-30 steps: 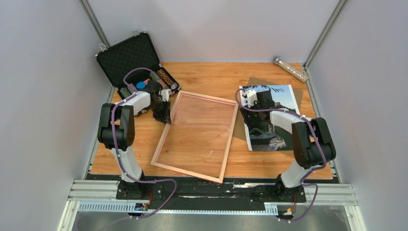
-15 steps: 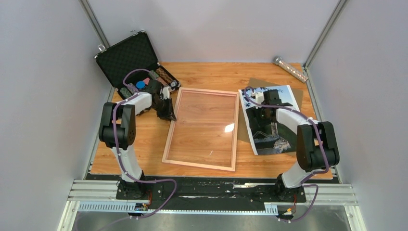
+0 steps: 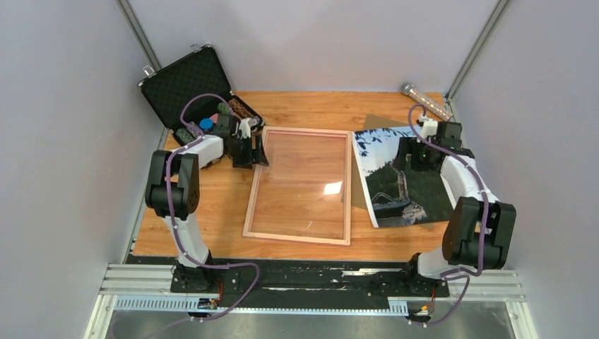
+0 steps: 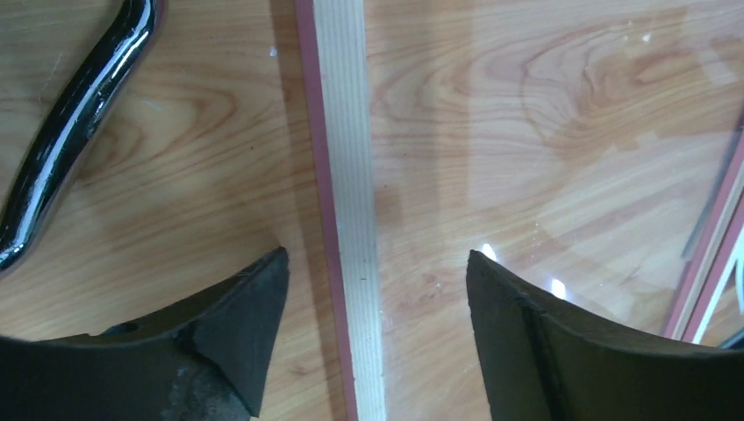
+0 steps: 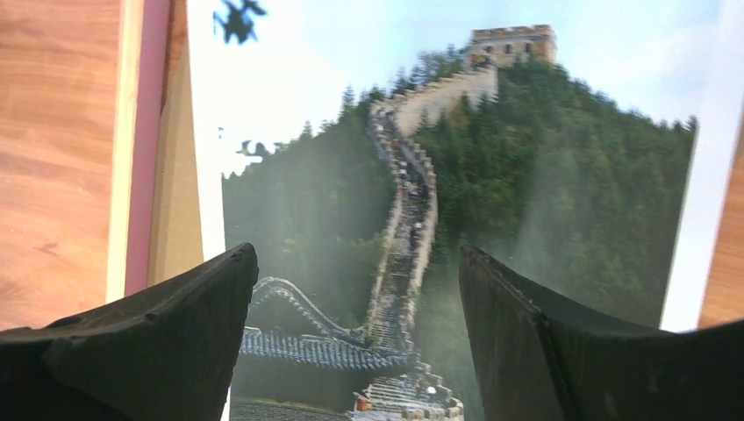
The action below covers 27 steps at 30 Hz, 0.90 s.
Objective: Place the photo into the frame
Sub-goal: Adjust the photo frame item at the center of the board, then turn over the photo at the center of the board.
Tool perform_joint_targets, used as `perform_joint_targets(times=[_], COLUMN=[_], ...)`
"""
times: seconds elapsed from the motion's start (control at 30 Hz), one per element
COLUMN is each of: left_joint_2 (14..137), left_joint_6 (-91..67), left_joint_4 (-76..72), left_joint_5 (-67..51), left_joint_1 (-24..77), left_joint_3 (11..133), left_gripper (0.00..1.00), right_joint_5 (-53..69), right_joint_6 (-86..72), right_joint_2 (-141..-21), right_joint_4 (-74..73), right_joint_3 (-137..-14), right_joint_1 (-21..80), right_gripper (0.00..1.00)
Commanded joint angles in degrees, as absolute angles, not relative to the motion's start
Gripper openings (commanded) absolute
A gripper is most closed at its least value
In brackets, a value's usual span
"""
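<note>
**Bench lot: frame and photo, side by side**

Bench [image 3: 297, 106]: wood-grain top.
Frame [image 3: 308, 131]: flat at mid-bench, now nearly square to the near edge, skewed a second ago.
Photo [image 3: 402, 180]: flat just beside the frame's right rail, over a brown board [image 3: 374, 121].
Case [image 3: 187, 85]: open, far left corner.
Left gripper [image 4: 377, 263]: jaws newly parted, astride the frame's left rail.
Right gripper [image 5: 355, 263]: spread wide above the photo, holding nothing; shifted toward the right edge.

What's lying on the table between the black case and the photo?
The frame lies flat there, with the left gripper near its far left corner, jaws open astride its edge. The top view shows it.
</note>
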<state>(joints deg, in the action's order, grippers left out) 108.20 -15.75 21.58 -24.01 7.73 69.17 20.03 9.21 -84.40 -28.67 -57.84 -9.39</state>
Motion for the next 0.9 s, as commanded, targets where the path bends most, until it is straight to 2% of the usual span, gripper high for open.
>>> perform_joint_targets(times=[0.0, 0.17, 0.4, 0.57, 0.87], left_joint_2=[103.57, 97.8, 95.45, 102.84, 121.67], left_joint_6=[-10.66, -6.25, -2.88, -5.05, -15.35], left_joint_4=[21.3, 24.83, 28.19, 27.99, 29.53], left_joint_5=[-22.38, -22.6, -23.74, -25.66, -26.33], left_joint_1=[7.6, 9.41, 21.05, 28.44, 39.42], left_joint_3=[68.33, 68.16, 76.16, 85.29, 109.36], left_gripper=[0.86, 0.97, 1.0, 1.0, 1.0], right_joint_5=[23.95, 25.71, 25.37, 24.87, 24.62], right_joint_6=[9.12, 10.32, 13.01, 14.74, 18.66], right_joint_2=[-83.12, -85.49, -91.99, -95.96, -99.74], right_joint_4=[-29.14, -29.16, -29.97, -30.35, -30.83], right_joint_3=[-60.39, -62.33, -64.9, -66.62, -69.37], right_joint_1=[-14.9, -21.46, -26.57, -29.47, -34.02], right_gripper=[0.83, 0.83, 0.82, 0.82, 0.82])
